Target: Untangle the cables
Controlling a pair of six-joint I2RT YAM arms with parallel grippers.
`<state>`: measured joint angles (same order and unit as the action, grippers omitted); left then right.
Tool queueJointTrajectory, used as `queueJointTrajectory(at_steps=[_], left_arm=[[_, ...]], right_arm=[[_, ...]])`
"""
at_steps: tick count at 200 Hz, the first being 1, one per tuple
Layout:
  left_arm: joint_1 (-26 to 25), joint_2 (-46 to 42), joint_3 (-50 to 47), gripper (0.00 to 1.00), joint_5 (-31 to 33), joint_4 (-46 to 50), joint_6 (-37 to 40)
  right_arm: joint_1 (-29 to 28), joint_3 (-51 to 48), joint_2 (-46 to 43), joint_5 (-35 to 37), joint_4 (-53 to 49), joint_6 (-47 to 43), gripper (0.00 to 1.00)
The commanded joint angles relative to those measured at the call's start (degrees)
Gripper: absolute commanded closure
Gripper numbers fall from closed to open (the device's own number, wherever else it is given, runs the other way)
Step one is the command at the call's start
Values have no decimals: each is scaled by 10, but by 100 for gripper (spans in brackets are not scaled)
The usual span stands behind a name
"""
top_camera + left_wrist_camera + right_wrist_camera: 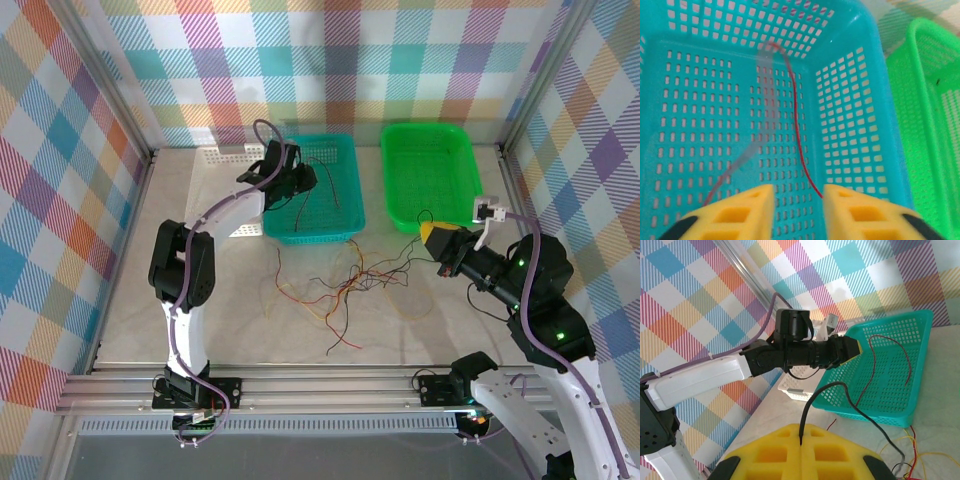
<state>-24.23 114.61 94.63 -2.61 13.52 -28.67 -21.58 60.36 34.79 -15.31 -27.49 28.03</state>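
With my right gripper [801,434] pinching the black cable [835,384] and the left gripper [799,194] open over the teal basket [850,100], I would pull slowly, watching the tangle [345,285] at frame centre.

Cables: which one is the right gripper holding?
The black cable, pinched in the shut right gripper. The red cable is apart from it, in the teal basket.

This is a robot lab. A left arm [181,268] and a right arm [536,292] are bolted to a metal rail [330,384] at the edge of a pale table [230,332]. Checked walls [400,60] in many colours stand all around, with metal posts [104,82] in the corners.
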Motion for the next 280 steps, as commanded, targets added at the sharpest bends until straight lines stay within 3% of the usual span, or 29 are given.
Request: queueJointTrajectory(at_steps=[1, 27, 45, 89, 167, 202, 253, 280], left_arm=[[7, 0, 45, 59, -12, 19, 14], [6, -15, 64, 40, -21, 52, 27], [6, -32, 71, 35, -26, 64, 34], [6, -115, 37, 28, -47, 69, 44], [-4, -317, -128, 20, -54, 55, 33], [-22, -394, -213, 19, -83, 30, 3], [-128, -483, -379, 18, -171, -155, -50], [-200, -503, -437, 18, -168, -227, -30]], right_arm=[[1, 12, 2, -6, 20, 6, 100], [1, 30, 19, 0, 11, 1, 100], [1, 52, 39, 15, -5, 1, 100], [1, 138, 105, 39, -43, -12, 100], [1, 315, 222, 75, -120, -38, 100], [1, 380, 262, 46, -142, -32, 100], [1, 427, 289, -4, -141, -9, 100], [0, 432, 295, -16, -136, 2, 100]])
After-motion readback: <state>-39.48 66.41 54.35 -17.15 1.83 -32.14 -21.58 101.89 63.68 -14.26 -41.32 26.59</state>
